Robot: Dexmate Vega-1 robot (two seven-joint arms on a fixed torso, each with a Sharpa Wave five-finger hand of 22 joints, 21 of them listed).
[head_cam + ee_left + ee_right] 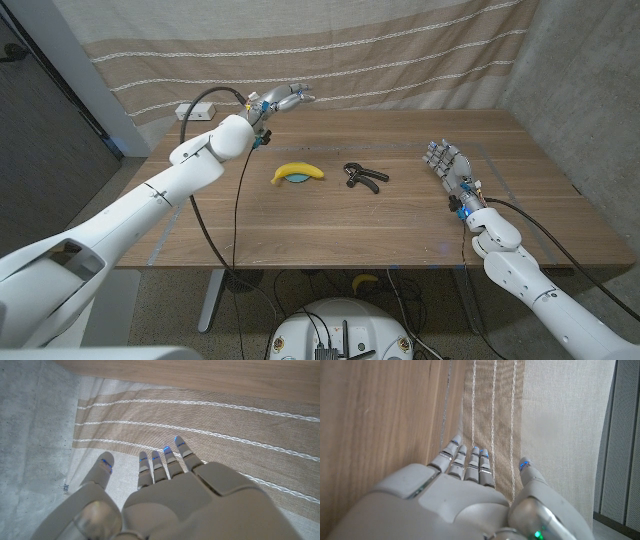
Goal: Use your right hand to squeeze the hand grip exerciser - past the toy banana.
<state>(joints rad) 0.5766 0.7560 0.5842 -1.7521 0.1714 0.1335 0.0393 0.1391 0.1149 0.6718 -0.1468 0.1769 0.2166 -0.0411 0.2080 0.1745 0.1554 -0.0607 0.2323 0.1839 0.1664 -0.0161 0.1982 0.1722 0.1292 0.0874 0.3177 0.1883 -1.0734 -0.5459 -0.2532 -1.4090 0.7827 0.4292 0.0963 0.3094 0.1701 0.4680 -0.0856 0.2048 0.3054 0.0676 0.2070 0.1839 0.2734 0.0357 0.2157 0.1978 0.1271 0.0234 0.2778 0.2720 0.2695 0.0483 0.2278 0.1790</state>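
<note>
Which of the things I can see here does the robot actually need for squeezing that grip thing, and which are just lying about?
Part of the job:
- hand grip exerciser, mid-table
- toy banana, the landmark beside it
- right hand, open, holding nothing

Just there:
- left hand, raised near the far edge, empty
- striped curtain behind the wooden table

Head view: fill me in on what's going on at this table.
Nothing is held yet. The hand grip exerciser lies untouched mid-table, just right of the toy banana. The right hand waits open over the table's right side, fingers apart, well short of the exerciser. The left hand is raised, open, at the table's far edge by the curtain.
</note>
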